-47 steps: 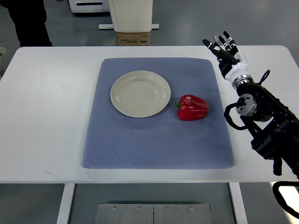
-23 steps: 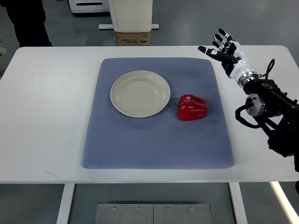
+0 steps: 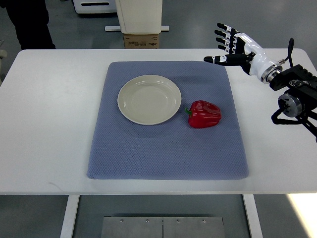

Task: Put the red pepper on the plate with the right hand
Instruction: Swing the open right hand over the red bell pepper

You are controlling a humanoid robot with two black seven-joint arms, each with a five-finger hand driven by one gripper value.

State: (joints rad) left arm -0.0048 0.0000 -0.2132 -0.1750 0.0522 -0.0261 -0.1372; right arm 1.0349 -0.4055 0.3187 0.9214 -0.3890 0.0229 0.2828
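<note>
Fingers (image 3: 225,37) of your right hand (image 3: 237,45) are spread apart and hold nothing. Working left to right: the plate (image 3: 148,99) sits bare on the blue mat (image 3: 167,148), the red pepper (image 3: 203,114) lies just beside it at its 4 o'clock, and your hand hovers at the pepper's 1 o'clock. Over the last second the wrist has swung leftward, palm turning down, so you're likely starting the reach; no grasp yet.

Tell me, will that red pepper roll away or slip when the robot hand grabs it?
The red pepper lies on its side on the textured blue mat, which probably curbs rolling. Its lobed shape suggests it would wobble rather than roll far. Its skin looks glossy, so it may slip against the open right robot hand.
</note>
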